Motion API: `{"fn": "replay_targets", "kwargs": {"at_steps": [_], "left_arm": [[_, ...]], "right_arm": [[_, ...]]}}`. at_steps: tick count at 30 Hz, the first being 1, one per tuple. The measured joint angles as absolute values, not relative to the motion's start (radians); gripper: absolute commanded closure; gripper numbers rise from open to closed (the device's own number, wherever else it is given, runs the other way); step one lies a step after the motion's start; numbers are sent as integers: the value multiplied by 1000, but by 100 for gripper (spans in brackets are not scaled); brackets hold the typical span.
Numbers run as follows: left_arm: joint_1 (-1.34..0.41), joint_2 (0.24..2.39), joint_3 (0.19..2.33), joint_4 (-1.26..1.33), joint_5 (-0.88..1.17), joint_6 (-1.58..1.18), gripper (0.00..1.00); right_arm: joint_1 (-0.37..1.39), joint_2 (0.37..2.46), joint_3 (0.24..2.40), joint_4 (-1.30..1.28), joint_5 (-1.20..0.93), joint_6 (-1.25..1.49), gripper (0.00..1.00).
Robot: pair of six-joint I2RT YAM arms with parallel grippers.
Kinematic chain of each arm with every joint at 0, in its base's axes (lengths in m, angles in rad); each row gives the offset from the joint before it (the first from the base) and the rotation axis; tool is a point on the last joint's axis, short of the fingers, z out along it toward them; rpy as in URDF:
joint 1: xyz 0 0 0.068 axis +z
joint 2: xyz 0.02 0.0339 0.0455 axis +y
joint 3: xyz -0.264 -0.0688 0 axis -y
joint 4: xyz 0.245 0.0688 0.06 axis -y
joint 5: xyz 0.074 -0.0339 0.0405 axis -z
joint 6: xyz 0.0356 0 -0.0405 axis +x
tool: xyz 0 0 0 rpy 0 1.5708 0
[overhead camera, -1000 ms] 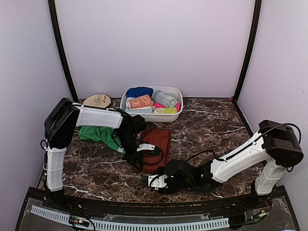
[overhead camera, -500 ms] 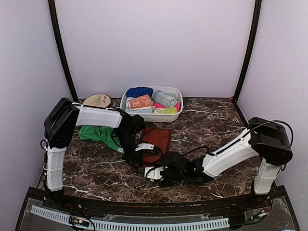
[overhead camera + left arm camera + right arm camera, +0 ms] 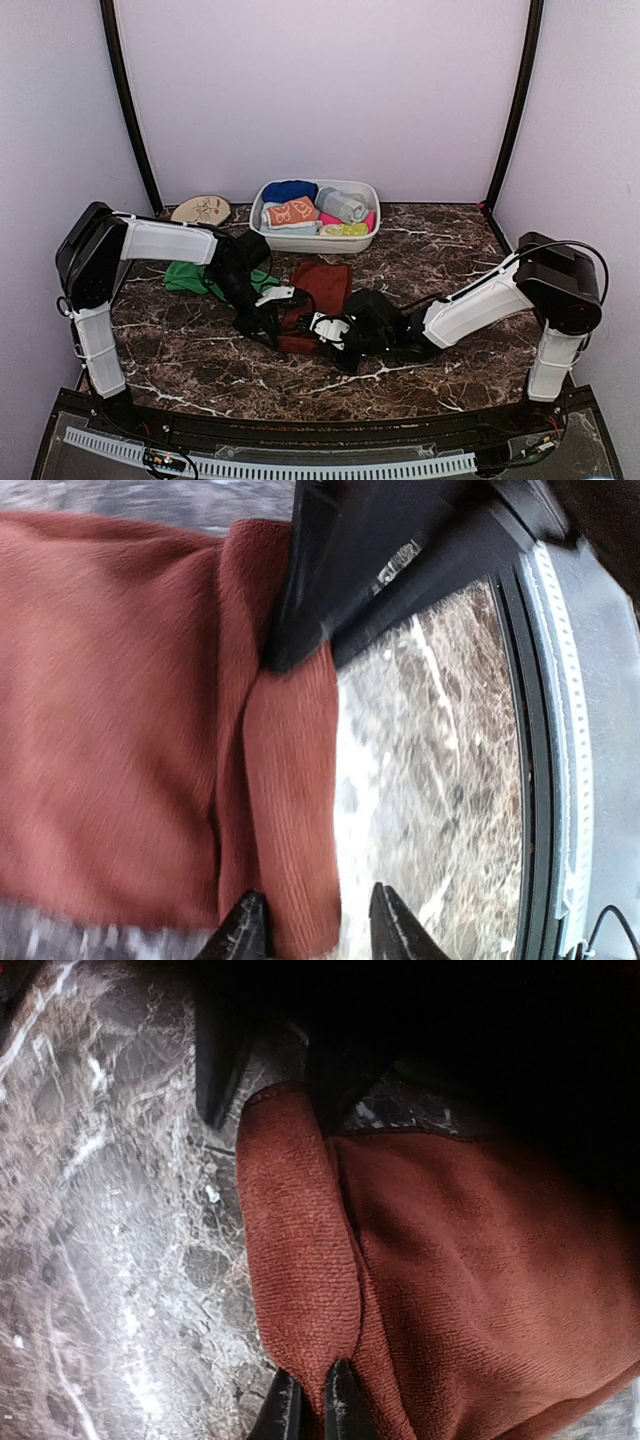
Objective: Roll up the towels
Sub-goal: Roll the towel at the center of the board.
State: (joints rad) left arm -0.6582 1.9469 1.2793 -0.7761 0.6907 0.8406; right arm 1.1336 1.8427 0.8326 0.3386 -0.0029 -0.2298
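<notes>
The rust-brown towel [image 3: 325,285] lies flat on the marble, its near edge turned over into a narrow fold [image 3: 290,810]. My left gripper [image 3: 262,318] is open at the fold's left end, its fingertips [image 3: 245,932] straddling the fold [image 3: 315,930]. My right gripper [image 3: 322,328] is shut on the fold's other end, pinching the cloth [image 3: 312,1412]. The green towel [image 3: 195,278] lies crumpled behind the left arm. The orange printed towel [image 3: 292,212] sits rolled in the basin.
A white oval basin [image 3: 368,238] with several rolled cloths stands at the back centre. A tan oval object [image 3: 202,209] lies at the back left. Dark poles rise at both back corners, and the table's front rail [image 3: 545,780] runs near the left gripper.
The right gripper moved toward the back to the towel's near edge and shut on the fold. The left gripper opened and its arm swung left. The fold now lies farther up the towel.
</notes>
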Motion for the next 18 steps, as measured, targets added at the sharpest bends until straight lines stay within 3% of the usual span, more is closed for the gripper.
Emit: {"fn": "replay_targets", "kwargs": {"at_steps": [9, 18], "left_arm": [[-591, 1723, 1173, -669, 607, 859, 63], [-791, 1690, 1147, -583, 473, 890, 64]], "right_arm": [[934, 1869, 859, 298, -463, 139, 100], [837, 1974, 956, 228, -748, 392, 100]]}}
